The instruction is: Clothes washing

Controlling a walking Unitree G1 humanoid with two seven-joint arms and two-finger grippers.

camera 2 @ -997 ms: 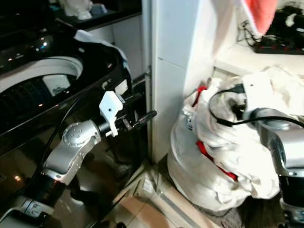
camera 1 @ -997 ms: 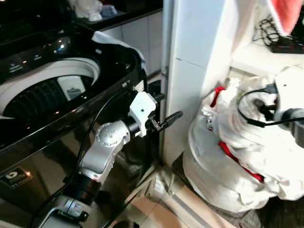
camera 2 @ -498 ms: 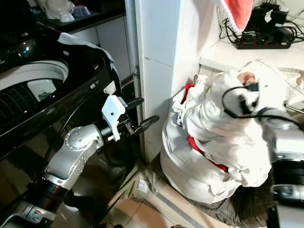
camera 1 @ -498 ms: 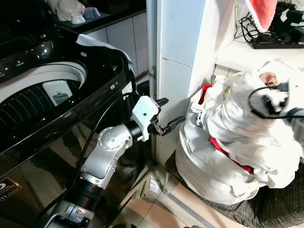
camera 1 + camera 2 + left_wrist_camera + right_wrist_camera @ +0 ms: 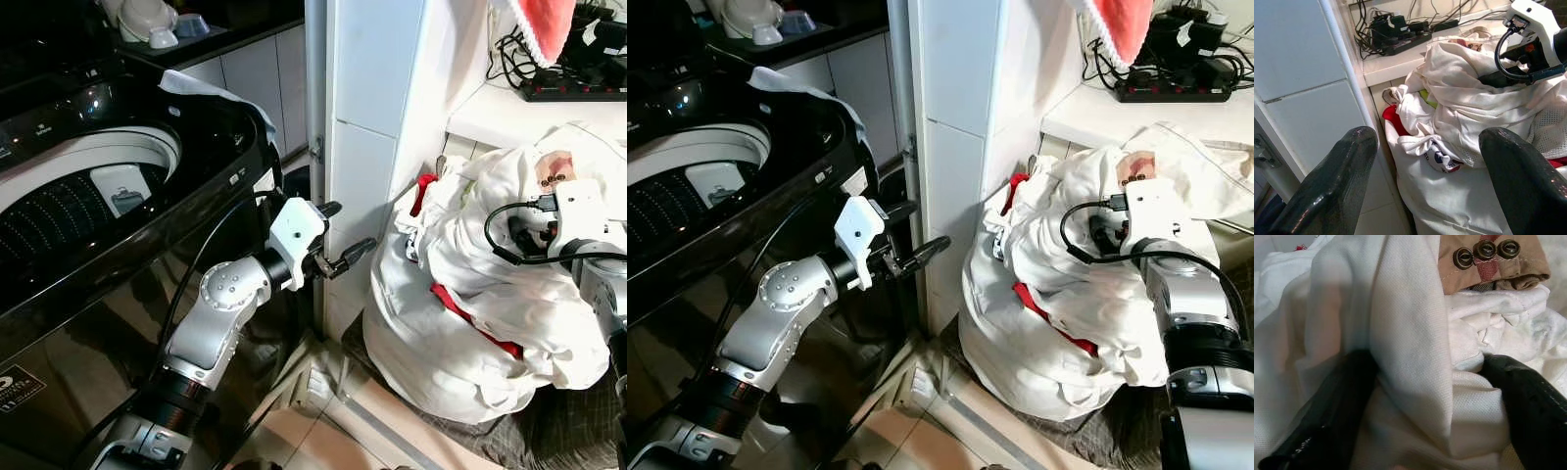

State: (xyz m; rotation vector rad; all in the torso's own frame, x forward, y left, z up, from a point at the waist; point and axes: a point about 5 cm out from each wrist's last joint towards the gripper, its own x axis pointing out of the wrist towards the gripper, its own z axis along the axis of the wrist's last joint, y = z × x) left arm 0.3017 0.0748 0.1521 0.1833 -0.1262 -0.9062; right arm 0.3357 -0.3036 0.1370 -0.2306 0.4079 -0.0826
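White laundry pile (image 5: 460,323), red bits.

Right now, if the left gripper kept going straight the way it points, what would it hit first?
Most likely the big heap of white laundry beside the white tiled wall. The left gripper has its fingers open and aims at the heap's lower folds, though depth is hard to judge.
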